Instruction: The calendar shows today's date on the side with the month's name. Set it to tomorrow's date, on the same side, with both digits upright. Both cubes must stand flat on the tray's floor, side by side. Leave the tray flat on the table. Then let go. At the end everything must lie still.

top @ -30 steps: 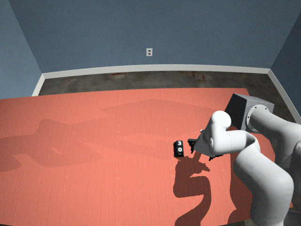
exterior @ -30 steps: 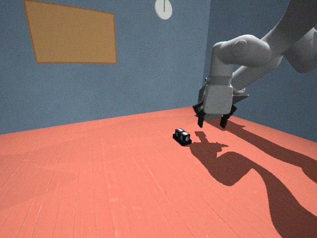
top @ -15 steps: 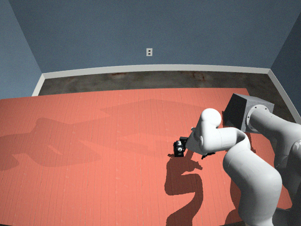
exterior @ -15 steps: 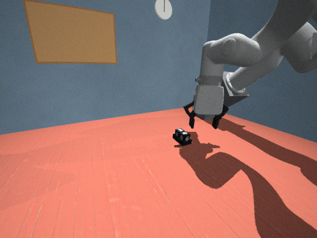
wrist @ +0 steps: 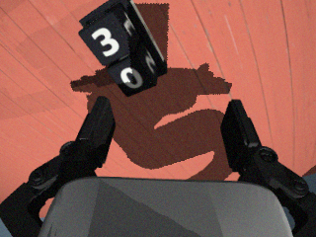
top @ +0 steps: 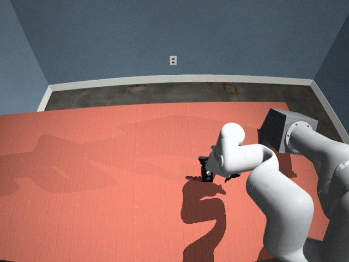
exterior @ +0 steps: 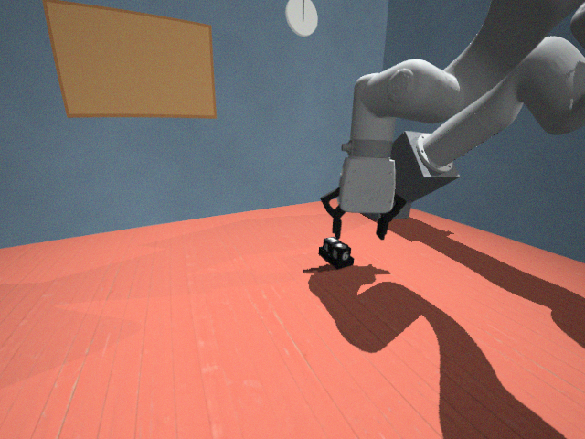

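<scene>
The desk calendar [top: 208, 178] [exterior: 335, 253] [wrist: 123, 49] stood right of centre on the red plank-patterned table [top: 112, 214] [exterior: 227, 340] [wrist: 276, 59], its two black cubes side by side in the black tray [exterior: 348, 264]. In the wrist view, one cube [wrist: 104, 41] bore a white 3 on its upper face and the adjoining cube [wrist: 130, 78] a white 0; the markings on their adjacent side faces were too foreshortened to read. In the exterior view, an end face showed a 6. The gripper [top: 215, 170] [exterior: 358, 236] [wrist: 168, 112] hung above the table, its jaws released and spread wide, with nothing grasped; in the exterior view, one finger was above the calendar. The white arm [top: 281, 206] [exterior: 415, 90] reached in from the right, its dark shadow lying on the table at the calendar's near side. A grey block [top: 298, 115] [exterior: 410, 172] was at the far right. A corkboard [exterior: 136, 66] and a round clock [exterior: 307, 23] hung on the blue wall [top: 112, 42] [exterior: 245, 94]
</scene>
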Controlling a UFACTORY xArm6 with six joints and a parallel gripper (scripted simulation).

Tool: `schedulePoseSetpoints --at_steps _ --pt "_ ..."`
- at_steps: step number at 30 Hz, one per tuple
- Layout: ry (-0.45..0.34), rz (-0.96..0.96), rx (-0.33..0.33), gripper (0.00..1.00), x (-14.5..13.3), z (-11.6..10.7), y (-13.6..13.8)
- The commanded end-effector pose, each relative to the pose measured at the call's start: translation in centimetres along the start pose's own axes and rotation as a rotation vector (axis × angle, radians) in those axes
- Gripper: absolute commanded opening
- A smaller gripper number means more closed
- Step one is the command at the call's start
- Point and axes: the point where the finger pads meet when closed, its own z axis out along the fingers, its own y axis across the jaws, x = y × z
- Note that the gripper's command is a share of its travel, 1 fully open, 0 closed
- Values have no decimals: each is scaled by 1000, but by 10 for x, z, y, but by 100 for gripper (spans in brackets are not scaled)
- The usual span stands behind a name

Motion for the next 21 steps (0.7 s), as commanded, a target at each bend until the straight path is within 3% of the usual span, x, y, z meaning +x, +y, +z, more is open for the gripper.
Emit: schedulePoseSetpoints --at_steps 1,21 --pt "0 0 0 100 -1 1 -9" --pt "0 0 0 100 -10 3 -64"
